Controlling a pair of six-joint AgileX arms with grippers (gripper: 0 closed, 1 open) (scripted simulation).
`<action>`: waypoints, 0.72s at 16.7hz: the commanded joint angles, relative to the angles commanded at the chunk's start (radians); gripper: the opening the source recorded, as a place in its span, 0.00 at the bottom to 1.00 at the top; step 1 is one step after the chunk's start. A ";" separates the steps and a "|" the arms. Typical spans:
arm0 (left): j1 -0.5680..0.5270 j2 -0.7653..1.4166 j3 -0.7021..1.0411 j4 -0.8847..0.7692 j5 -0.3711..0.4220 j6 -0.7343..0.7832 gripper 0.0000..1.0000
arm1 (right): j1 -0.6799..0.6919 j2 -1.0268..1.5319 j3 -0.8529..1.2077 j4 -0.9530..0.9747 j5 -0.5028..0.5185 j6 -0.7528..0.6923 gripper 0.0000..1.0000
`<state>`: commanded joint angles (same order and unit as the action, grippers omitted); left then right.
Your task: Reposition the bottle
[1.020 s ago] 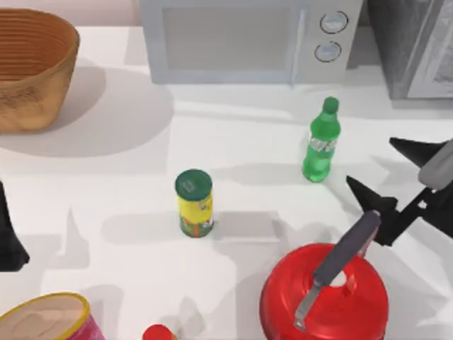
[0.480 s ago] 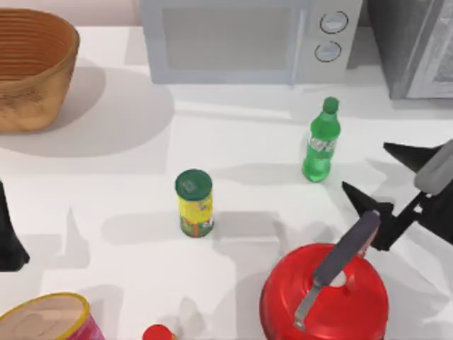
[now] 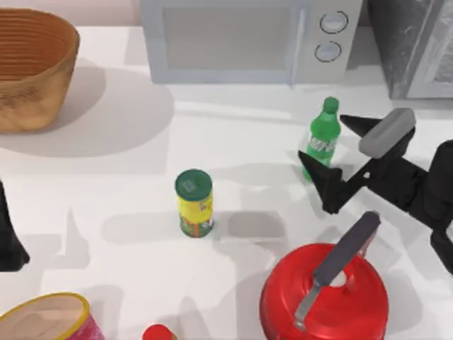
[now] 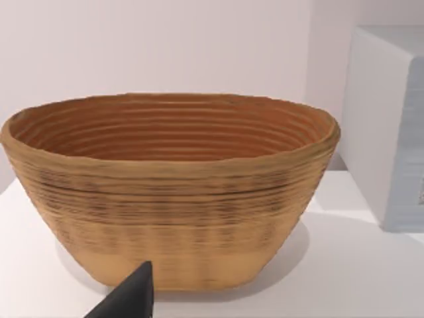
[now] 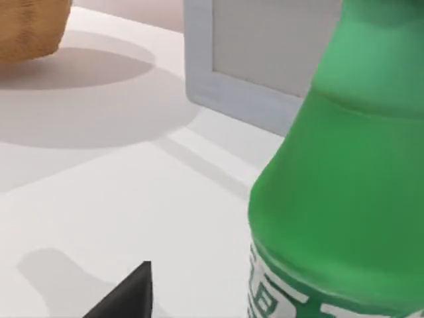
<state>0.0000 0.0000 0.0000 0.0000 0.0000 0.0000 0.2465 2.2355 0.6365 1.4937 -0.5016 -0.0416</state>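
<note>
The green bottle (image 3: 325,129) stands upright on the white table right of centre, in front of the microwave. My right gripper (image 3: 323,139) is open at the bottle, one dark finger (image 3: 357,125) behind its neck and the other finger (image 3: 322,180) across its base, hiding the lower body. Up close in the right wrist view, the bottle (image 5: 344,192) shows its green body and label band, with one fingertip (image 5: 129,295) at the picture's edge. My left gripper (image 3: 8,237) is parked at the table's left edge, open, with a fingertip (image 4: 129,298) before the basket.
A yellow canister (image 3: 194,204) with a green lid stands mid-table. A red lidded pot (image 3: 324,301) with a grey handle sits just in front of the right gripper. The microwave (image 3: 241,39) lines the back, and a woven basket (image 3: 32,67) is back left. A pink tub (image 3: 46,319) and a red-capped item (image 3: 157,333) sit at the front.
My right gripper has swung from the table's right edge leftward and toward the back, so its open fingers now flank the bottle. The bottle and left arm have not moved.
</note>
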 joint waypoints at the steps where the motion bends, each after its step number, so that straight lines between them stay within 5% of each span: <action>1: 0.000 0.000 0.000 0.000 0.000 0.000 1.00 | 0.019 0.012 0.035 -0.022 0.019 0.002 1.00; 7: 0.000 0.000 0.000 0.000 0.000 0.000 1.00 | 0.047 0.030 0.085 -0.055 0.047 0.005 1.00; 12: 0.000 0.000 0.000 0.000 0.000 0.000 1.00 | 0.047 0.030 0.085 -0.055 0.047 0.005 0.62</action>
<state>0.0000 0.0000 0.0000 0.0000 0.0000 0.0000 0.2936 2.2650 0.7213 1.4384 -0.4546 -0.0364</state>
